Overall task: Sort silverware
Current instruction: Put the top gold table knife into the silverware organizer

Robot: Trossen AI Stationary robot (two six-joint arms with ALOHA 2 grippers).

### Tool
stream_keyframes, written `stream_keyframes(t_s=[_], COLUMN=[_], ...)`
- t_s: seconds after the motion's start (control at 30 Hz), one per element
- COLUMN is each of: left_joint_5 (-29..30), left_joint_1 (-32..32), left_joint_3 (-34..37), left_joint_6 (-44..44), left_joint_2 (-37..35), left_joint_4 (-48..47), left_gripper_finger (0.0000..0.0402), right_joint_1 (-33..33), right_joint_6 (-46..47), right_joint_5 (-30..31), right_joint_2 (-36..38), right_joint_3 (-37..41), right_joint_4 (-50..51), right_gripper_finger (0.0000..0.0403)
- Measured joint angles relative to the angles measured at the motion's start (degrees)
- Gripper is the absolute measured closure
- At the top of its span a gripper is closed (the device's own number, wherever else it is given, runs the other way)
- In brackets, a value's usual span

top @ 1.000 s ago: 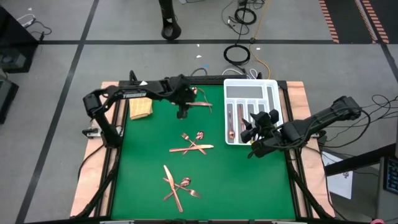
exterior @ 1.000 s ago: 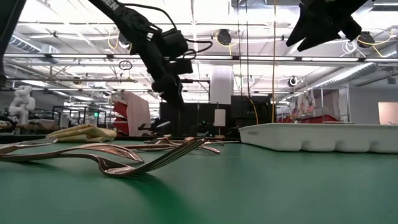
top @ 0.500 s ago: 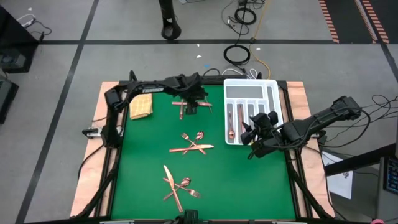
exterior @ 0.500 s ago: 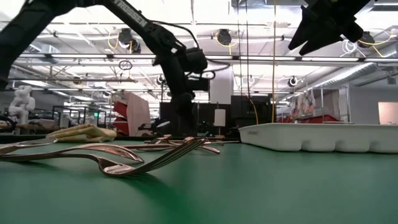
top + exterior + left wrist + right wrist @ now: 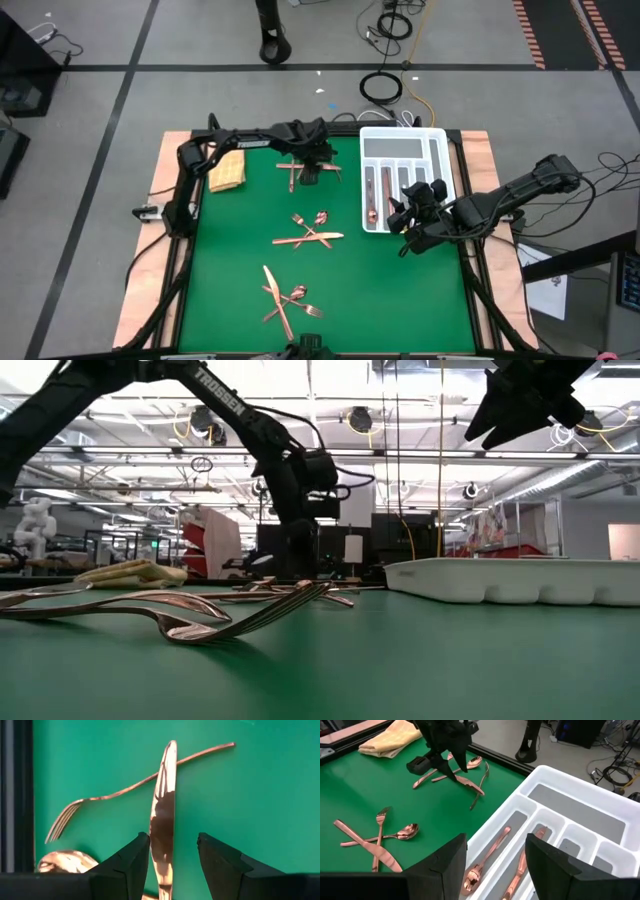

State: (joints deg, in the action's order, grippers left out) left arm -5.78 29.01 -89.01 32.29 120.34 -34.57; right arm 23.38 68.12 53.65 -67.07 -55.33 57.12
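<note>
Copper-coloured, shiny knife (image 5: 163, 815) under the left gripper (image 5: 172, 851), blade lengthwise between its two dark fingers (image 5: 131, 861), jaws apart with green showing on either side, nothing held. Slim copper fork (image 5: 125, 795) crossing beneath the knife's far end, tines toward the mat's black edge; copper spoon bowl (image 5: 62, 861) beside the near finger. Same small cluster (image 5: 312, 168) at about 12 o'clock on the green felt mat (image 5: 400, 290), with the left gripper (image 5: 310, 174) right over it. Second cluster of copper fork, spoon and knife (image 5: 308, 232) near the middle; third crossed pile (image 5: 286, 300) at roughly 7 o'clock. Two copper pieces (image 5: 492, 855) already lying in neighbouring slots of the white plastic divided tray (image 5: 437, 150), which sits at 2 o'clock on the mat. Right gripper (image 5: 404, 225) hanging at about 3 o'clock, above the tray's near corner, well clear of the table in the low view (image 5: 520, 405), fingers spread, gripping nothing. Folded tan woven cloth (image 5: 227, 172) at 10 o'clock, just beside the left arm. Pale wooden table edge (image 5: 150, 270) framing the mat.
</note>
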Motion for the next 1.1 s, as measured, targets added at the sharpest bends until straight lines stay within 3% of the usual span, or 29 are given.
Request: stream_keyframes(t_s=[0.53, 0.67, 0.93, 1.1], left_joint_5=[-0.1, 2.6, 3.2, 3.4], left_joint_1=[1.3, 0.8, 2.0, 2.0], left_joint_3=[-0.2, -0.1, -0.3, -1.4], left_joint_6=[-3.0, -1.9, -4.4, -5.3], left_joint_2=[4.5, 4.8, 4.9, 5.0], left_joint_4=[-1.5, -1.3, -0.4, -1.7], left_gripper_finger=[0.0231, 0.0271, 0.0392, 0.0398], right_joint_1=[0.0, 0.0, 0.0, 0.0], right_joint_6=[0.2, 0.2, 0.2, 0.2], right_joint_5=[0.0, 0.0, -0.1, -1.2], right_joint_2=[0.0, 0.0, 0.0, 0.0], right_joint_3=[0.0, 0.0, 0.0, 0.0], right_joint_4=[-0.9, -1.1, -1.7, -2.2], right_gripper_finger=[0.0215, 0.0215, 0.0215, 0.0215])
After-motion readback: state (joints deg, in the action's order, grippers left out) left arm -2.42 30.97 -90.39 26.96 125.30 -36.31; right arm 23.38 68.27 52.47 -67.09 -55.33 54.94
